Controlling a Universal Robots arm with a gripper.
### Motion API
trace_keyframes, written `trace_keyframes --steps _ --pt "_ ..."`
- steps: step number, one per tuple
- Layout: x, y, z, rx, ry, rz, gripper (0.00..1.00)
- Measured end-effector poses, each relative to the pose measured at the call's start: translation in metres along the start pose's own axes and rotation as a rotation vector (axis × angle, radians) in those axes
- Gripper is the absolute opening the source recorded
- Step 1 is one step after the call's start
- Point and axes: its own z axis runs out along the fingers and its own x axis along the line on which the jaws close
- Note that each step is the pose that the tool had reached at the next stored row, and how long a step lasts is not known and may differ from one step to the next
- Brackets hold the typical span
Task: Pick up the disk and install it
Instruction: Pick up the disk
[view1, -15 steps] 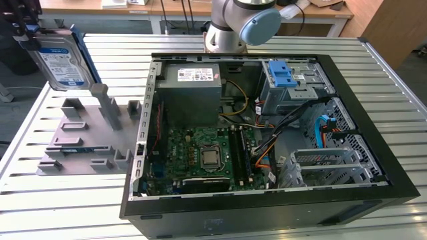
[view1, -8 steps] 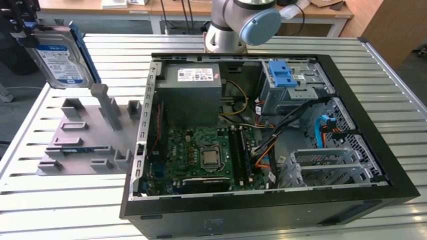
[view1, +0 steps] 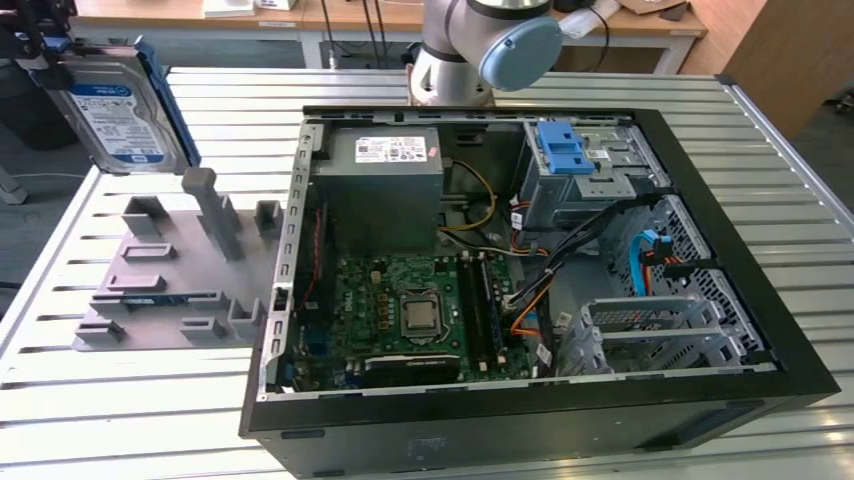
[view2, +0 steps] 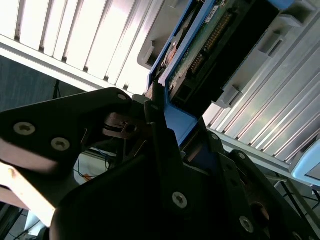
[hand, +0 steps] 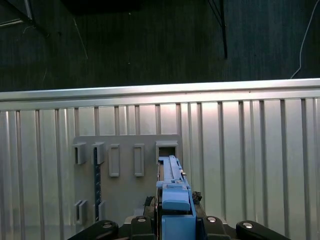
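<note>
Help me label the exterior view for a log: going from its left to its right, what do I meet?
disk, held up off the table → grey power-supply box → blue latch → blue cable. The grey holder plate is left out, since it overlaps the disk sideways.

End effector (hand: 175, 221) high, pointing down — clamped on disk (view1: 123, 110).

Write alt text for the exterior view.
The end effector holds the disk upright in the air above a grey holder on a slatted metal table. An open computer case lies at the exterior view's right.
</note>
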Motion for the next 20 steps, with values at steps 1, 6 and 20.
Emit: trace_keyframes --steps 1,6,20 --pt "0.0000 0.0000 -0.0007 0.0000 0.0001 0.000 0.36" --pt "0.0001 -0.0001 -0.0043 -0.0001 0.0000 0.000 0.36" --pt "0.0004 -0.0003 -0.0171 -0.0001 0.0001 0.000 0.36"
